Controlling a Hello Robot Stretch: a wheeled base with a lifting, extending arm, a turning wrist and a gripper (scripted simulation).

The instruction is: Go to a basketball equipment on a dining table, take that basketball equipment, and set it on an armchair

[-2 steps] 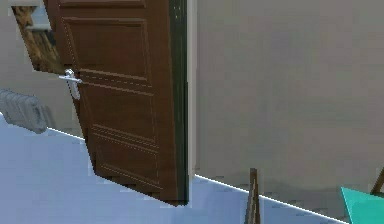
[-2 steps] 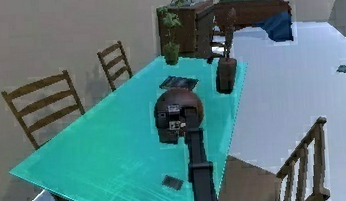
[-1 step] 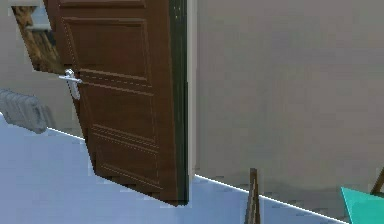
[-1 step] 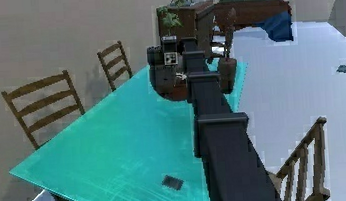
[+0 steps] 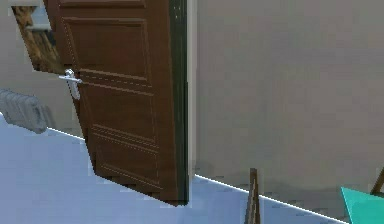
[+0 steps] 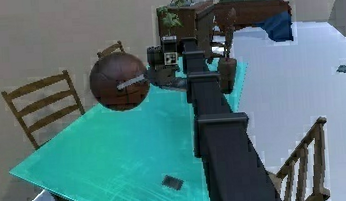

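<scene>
Chair (image 6: 39, 105) at the bench's (image 6: 104, 158) left edge | basketball (image 6: 111, 74) hanging just above the bench, carried by the pincer (image 6: 135, 84) | step: lift looks done, carry to come | next: draw arm (image 6: 218, 126) clear of bench, drive off seeking the armchair

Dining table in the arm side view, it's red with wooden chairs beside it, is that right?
Not quite. The arm side view shows the dining table is teal, not red. The rest holds: wooden chairs stand beside it.
</scene>
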